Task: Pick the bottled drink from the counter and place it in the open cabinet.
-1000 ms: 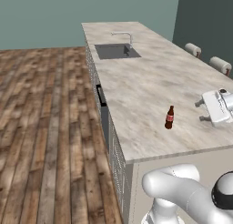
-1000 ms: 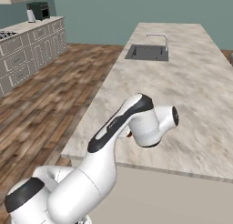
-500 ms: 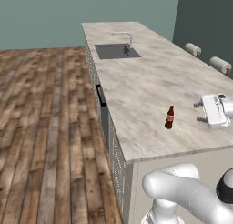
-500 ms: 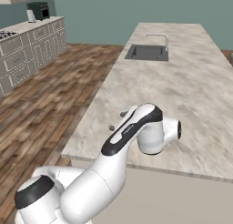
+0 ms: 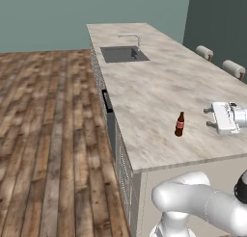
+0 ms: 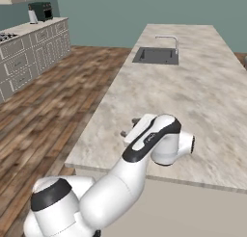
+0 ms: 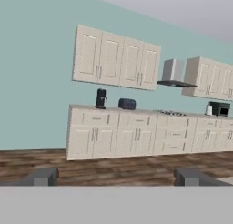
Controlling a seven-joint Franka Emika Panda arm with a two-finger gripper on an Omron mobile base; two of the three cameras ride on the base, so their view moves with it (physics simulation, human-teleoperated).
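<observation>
Approach is underway: I am swinging the end effector, fingers spread and empty, toward the cola bottle standing upright near the bench front edge; next I must descend around it.

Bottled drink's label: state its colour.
Red, on the dark brown bottled drink standing on the counter; it shows best in the left base view.

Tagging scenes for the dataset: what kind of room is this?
A kitchen, rendered rather than real. A long marble-patterned counter carries an inset sink with a thin faucet. Across the wood floor, the hand view shows wall cabinets, base cabinets and a range hood.
</observation>
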